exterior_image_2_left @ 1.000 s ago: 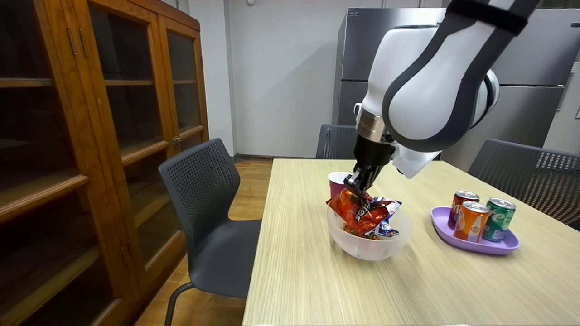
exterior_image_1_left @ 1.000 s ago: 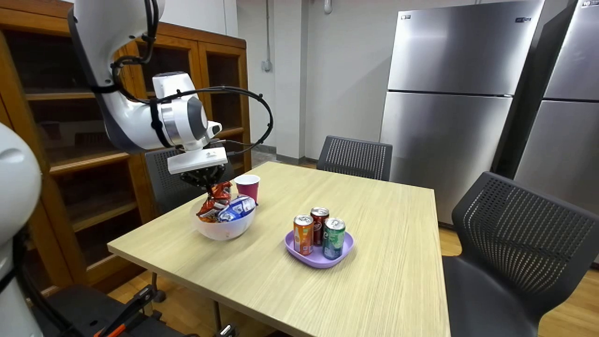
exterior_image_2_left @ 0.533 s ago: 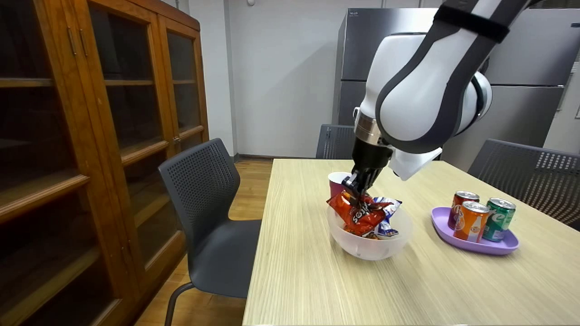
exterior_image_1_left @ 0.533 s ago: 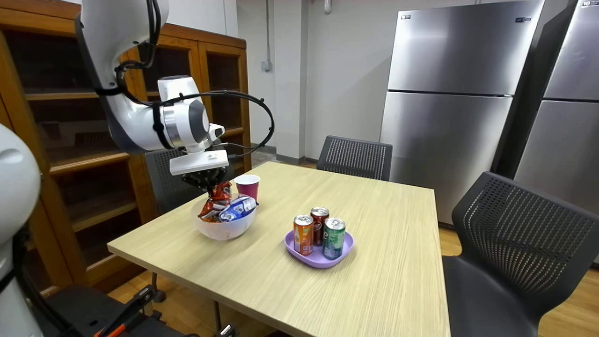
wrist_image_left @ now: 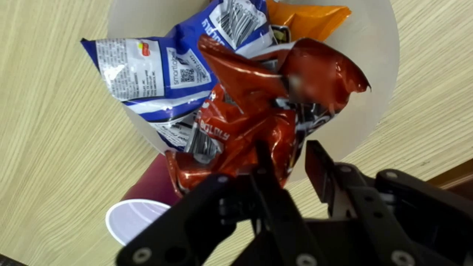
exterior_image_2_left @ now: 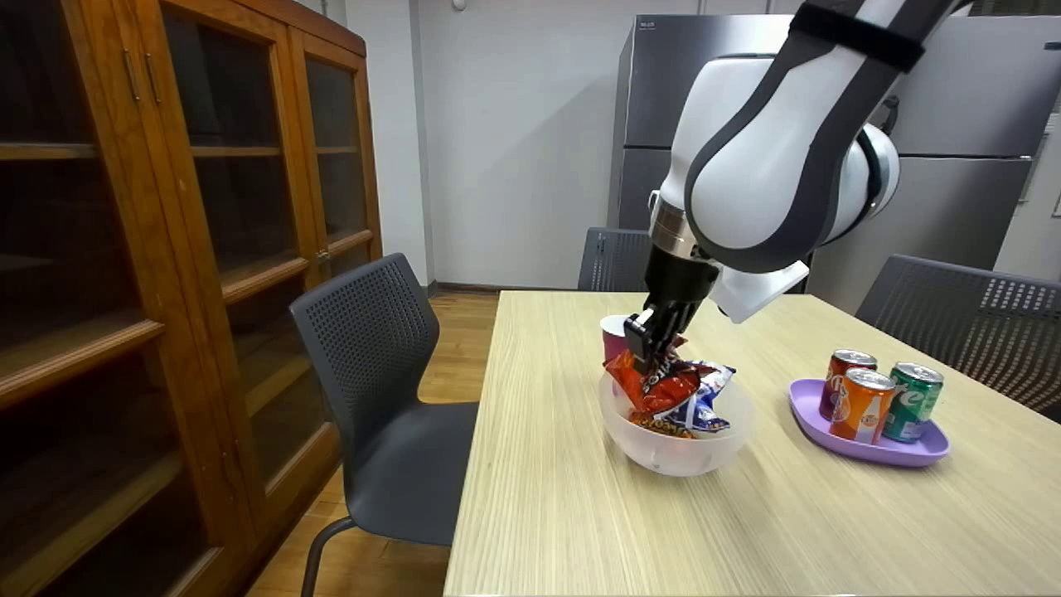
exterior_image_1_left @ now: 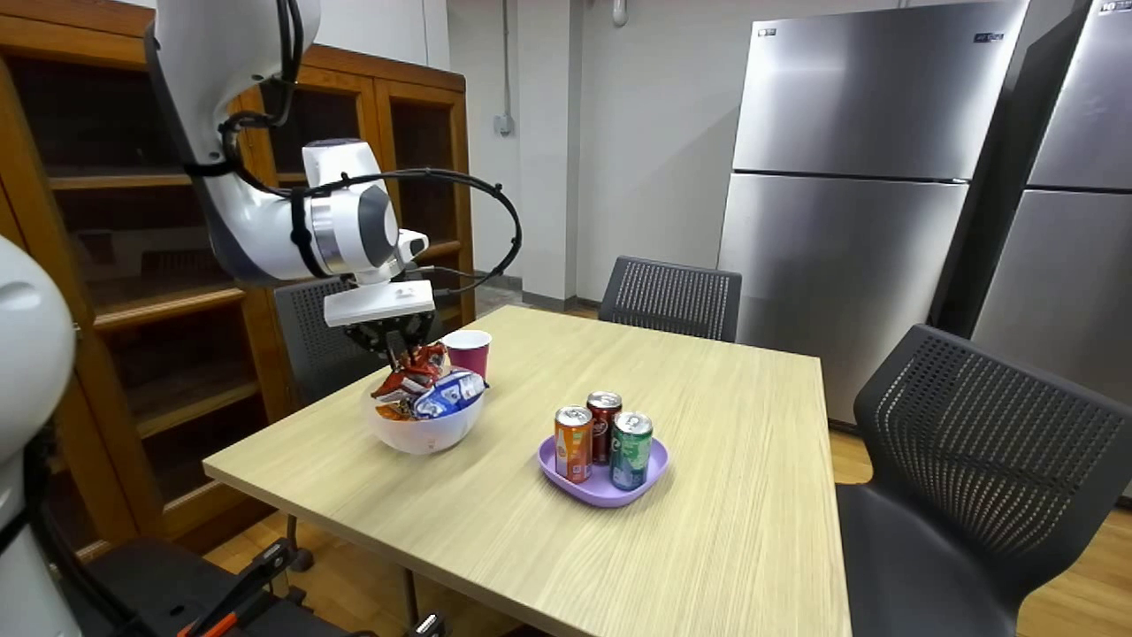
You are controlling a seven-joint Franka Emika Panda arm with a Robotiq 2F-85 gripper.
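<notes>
Jaws parted at the red bag (wrist_image_left: 240, 118)

Between the fingers (wrist_image_left: 318, 170) of the gripper (wrist_image_left: 289, 153) there is a moderate gap, seen in the wrist view. One finger overlaps the red bag, and the other stands clear of it. I cannot tell whether a finger touches the wrapper, but it does not appear to be clamped. The bag lies on top inside the bowl (exterior_image_2_left: 675, 460), with a part of it above the rim.

In my judgement, the step in hand is the release of this bag. The next move calls for a little more opening and then a calm, straight lift, so that no fingertip catches the foil.

Around the red bag, in the same bowl, are a blue bag (wrist_image_left: 188, 70), whose corner reaches over the rim, and an orange bag (wrist_image_left: 314, 20). Just beside the bowl stands a cup (exterior_image_1_left: 470, 356). Farther away on the table (exterior_image_1_left: 725, 425), a tray (exterior_image_1_left: 607, 499) carries an orange can (exterior_image_1_left: 573, 451), a red can (exterior_image_1_left: 605, 425) and a green can (exterior_image_1_left: 631, 456).
</notes>
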